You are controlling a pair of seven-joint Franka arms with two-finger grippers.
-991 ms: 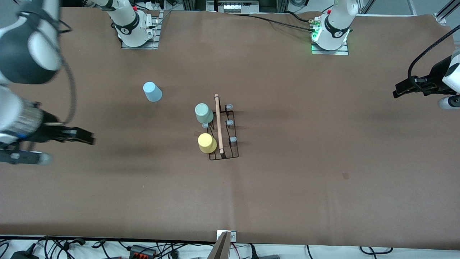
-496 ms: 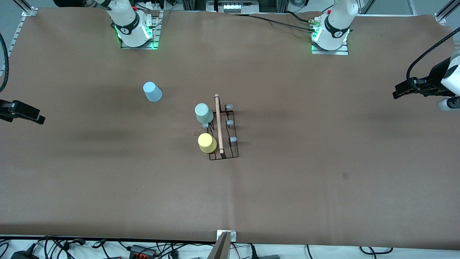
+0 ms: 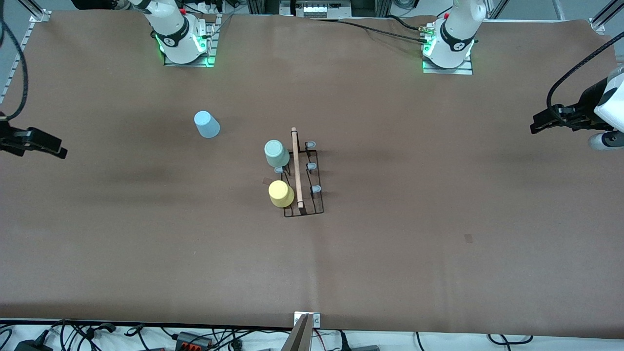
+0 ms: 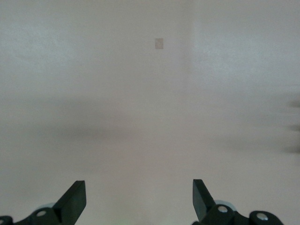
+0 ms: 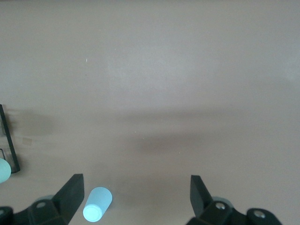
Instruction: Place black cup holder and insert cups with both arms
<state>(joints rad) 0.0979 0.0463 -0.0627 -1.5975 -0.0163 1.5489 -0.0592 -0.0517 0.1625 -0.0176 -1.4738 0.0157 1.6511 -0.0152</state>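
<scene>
The black cup holder (image 3: 312, 195) with its wooden rod (image 3: 296, 168) stands mid-table. The mint green cup (image 3: 276, 153) and the yellow cup (image 3: 281, 193) sit upside down on pegs on its right-arm side. The light blue cup (image 3: 206, 124) stands upside down on the table, farther from the front camera and toward the right arm's end; it also shows in the right wrist view (image 5: 97, 204). My right gripper (image 3: 53, 148) is open and empty, high over the right arm's end. My left gripper (image 3: 536, 124) is open and empty, high over the left arm's end.
Brown paper covers the table (image 3: 390, 243). The arm bases (image 3: 183, 41) stand along the edge farthest from the front camera. A small mark (image 3: 468, 238) lies on the paper toward the left arm's end. Cables run along the near edge.
My right arm has pulled back from over the table toward its end, and the gripper now sits at the view's edge. My left gripper has barely shifted. The cups and holder have not moved.
</scene>
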